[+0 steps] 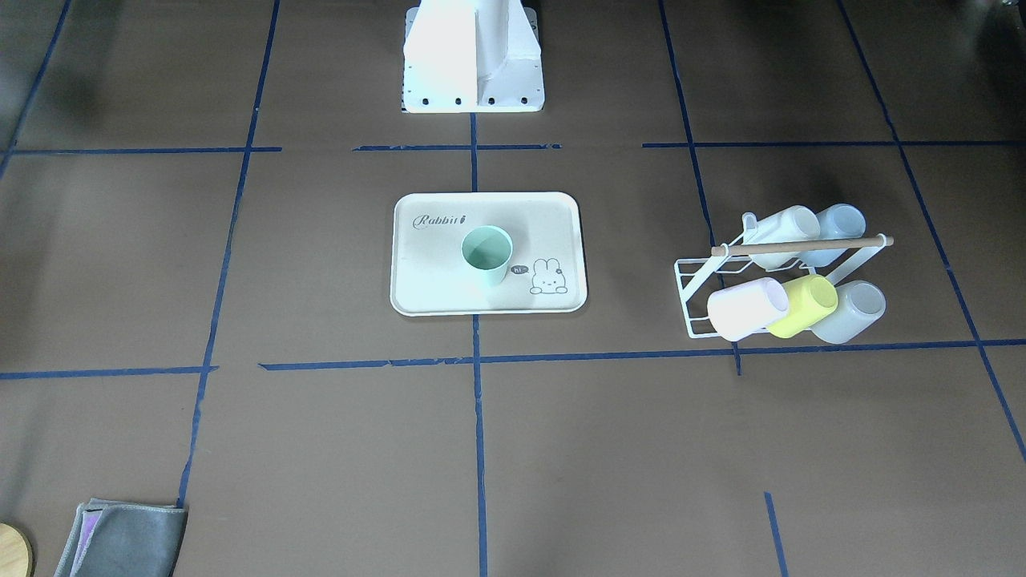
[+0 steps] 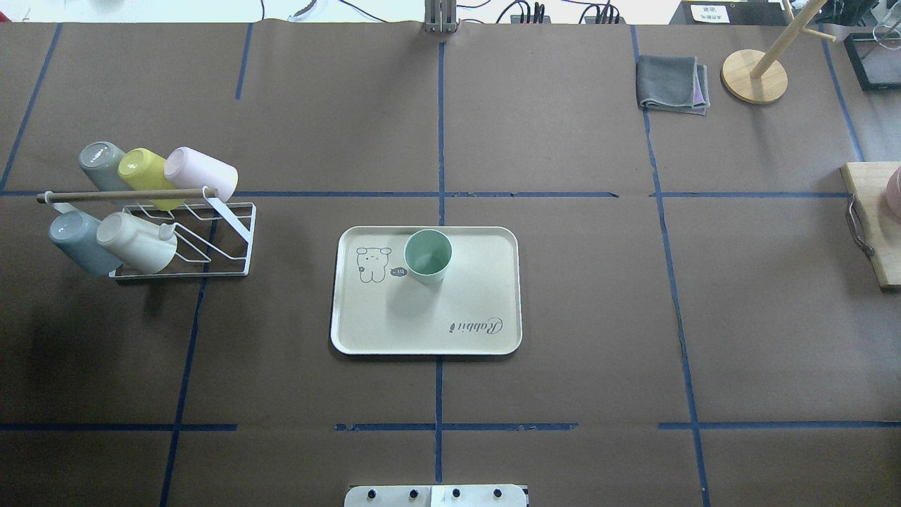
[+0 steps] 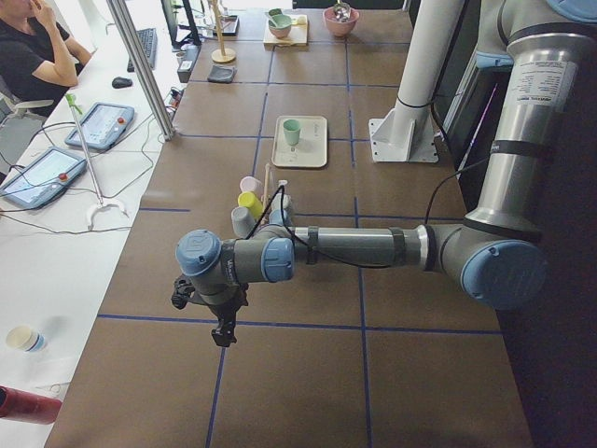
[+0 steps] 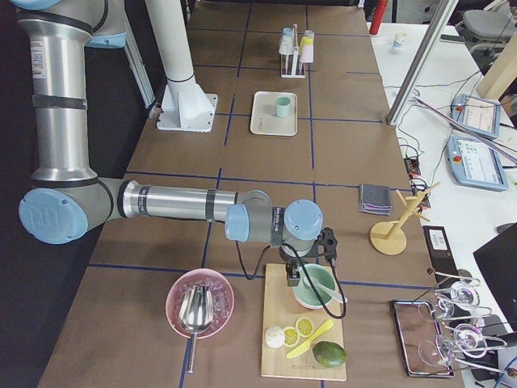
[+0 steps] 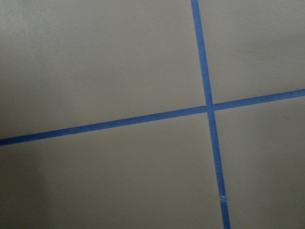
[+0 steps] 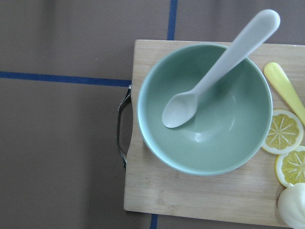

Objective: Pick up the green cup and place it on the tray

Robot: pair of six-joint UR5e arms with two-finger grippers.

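The green cup [image 1: 486, 255] stands upright on the cream tray [image 1: 425, 296], near the bunny drawing; it shows in the overhead view [image 2: 427, 255] on the tray [image 2: 366, 331] at mid-table. No gripper is near it. My left gripper [image 3: 221, 327] hangs over bare table at the left end, far from the tray [image 3: 300, 159]. My right gripper [image 4: 295, 276] hangs over a bowl on a cutting board at the right end, far from the cup [image 4: 282, 106]. Neither wrist view shows fingers, but both grippers are open.
A white wire rack [image 2: 211, 239] holds several cups, among them a yellow cup [image 2: 141, 169]. A grey cloth [image 2: 672, 84] and a wooden stand [image 2: 754, 76] sit at the far right. A green bowl with a spoon [image 6: 205, 109] rests on a wooden board [image 6: 190, 200].
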